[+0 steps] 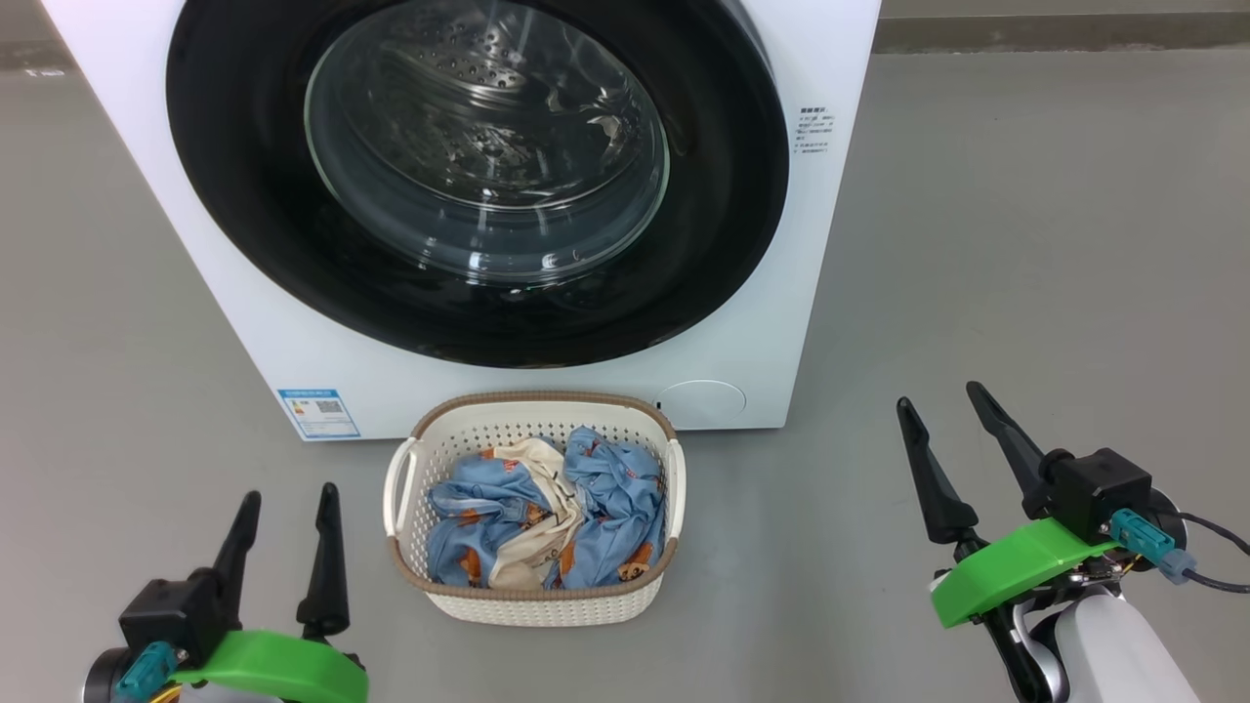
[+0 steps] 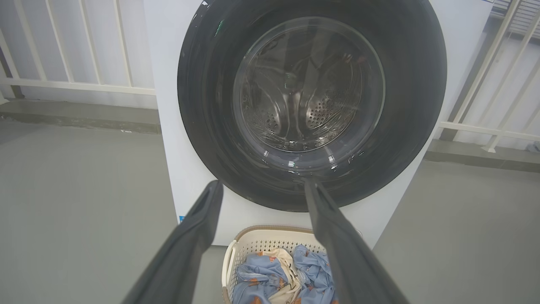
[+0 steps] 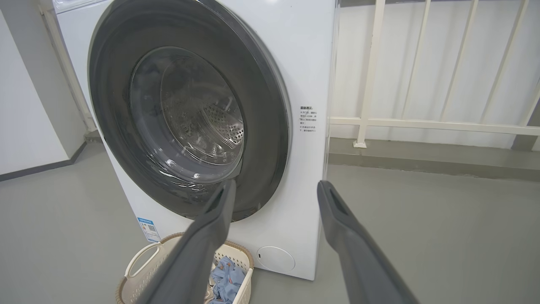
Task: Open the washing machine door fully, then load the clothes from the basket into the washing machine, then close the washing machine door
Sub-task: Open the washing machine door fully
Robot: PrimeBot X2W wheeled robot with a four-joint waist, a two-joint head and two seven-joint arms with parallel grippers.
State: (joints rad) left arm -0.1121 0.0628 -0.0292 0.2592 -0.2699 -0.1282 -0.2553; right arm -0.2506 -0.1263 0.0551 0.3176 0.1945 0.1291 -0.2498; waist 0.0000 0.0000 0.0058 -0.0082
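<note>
Here, a white washer (image 1: pixel 244 322) stands at the far middle of a grey floor (image 1: pixel 1025 244). Its round black door (image 1: pixel 244 195), with a clear glass centre, appears shut against the front. The steel drum shows through the glass and looks empty.

On the floor just in front of the washer sits a small cream basket (image 1: pixel 532 598). Whether it touches the washer cannot be told. Blue and cream clothes (image 1: pixel 605 488) lie heaped inside it.

The left end effector (image 1: pixel 291 493) hovers at the near left, just beside the basket, its fingers spread wide and holding nothing. The right end effector (image 1: pixel 938 395) hovers at the near right, well apart from the basket, also wide and empty. Its wrist view looks toward the door's right edge.

The first step, opening the door, seems not yet begun; nothing touches the door, and all the clothes are in the basket. The next move likely calls for one end effector to reach the door's rim, catch a finger behind the edge and swing it fully out. No handle shows clearly, and the hinge side cannot be told. The door sits higher than the basket, so its swing probably clears it.
</note>
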